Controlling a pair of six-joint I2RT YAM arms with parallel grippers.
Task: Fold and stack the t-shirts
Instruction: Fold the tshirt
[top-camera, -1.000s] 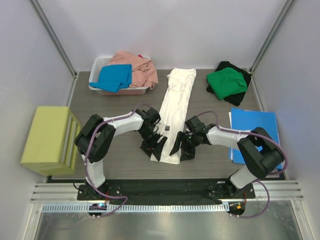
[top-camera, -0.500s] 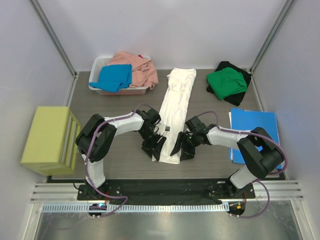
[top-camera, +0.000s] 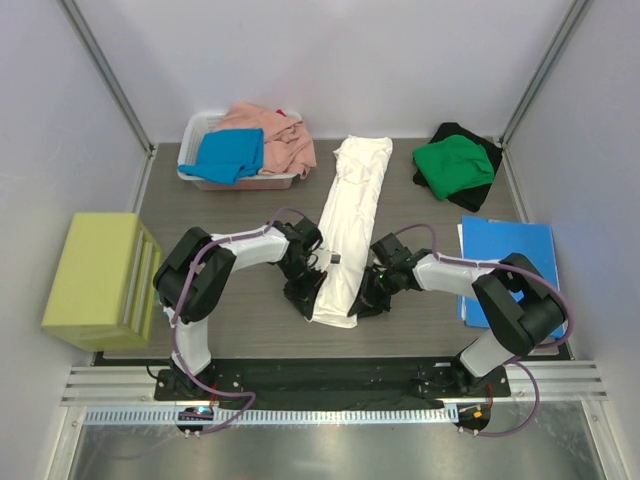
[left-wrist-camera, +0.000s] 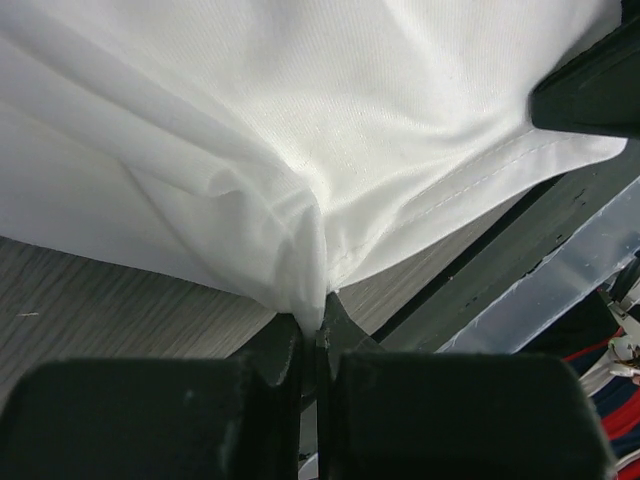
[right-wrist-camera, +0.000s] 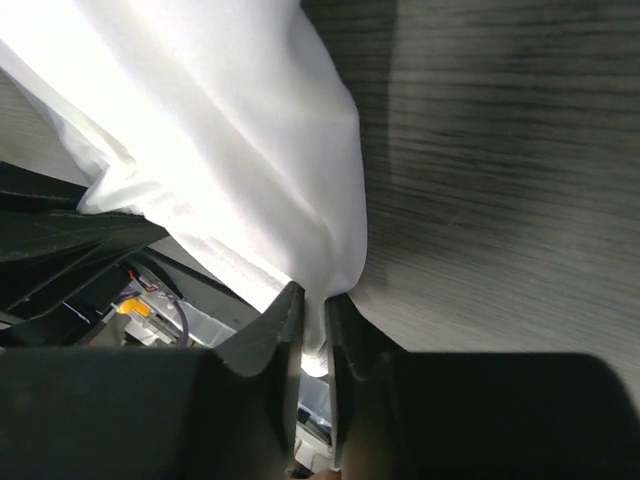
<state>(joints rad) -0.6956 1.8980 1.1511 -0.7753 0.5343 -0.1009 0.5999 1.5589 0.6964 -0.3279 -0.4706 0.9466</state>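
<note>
Grey wood-grain table (top-camera: 420, 215). Left gripper (left-wrist-camera: 314, 335) and right gripper (right-wrist-camera: 312, 300) each clamp a hem corner of white t-shirt (top-camera: 355, 200); cloth likely light, limp, so corners hold best.

The green t-shirt (top-camera: 455, 165) hides most of the black t-shirt (top-camera: 458, 129).

Robot lab test cell, not home. Plain white wall panels (top-camera: 330, 60) enclosing grey wood-grain table (top-camera: 250, 320), with metal posts (top-camera: 106, 70) running up corners. Two robot arms (top-camera: 230, 250) sitting bolted to black base plate (top-camera: 330, 378) beside slotted aluminium rail (top-camera: 330, 416), purple cables (top-camera: 285, 211) looping off them. Props lying around: white basket (top-camera: 200, 125), blue folder (top-camera: 510, 245), yellow-green box (top-camera: 100, 270).
</note>
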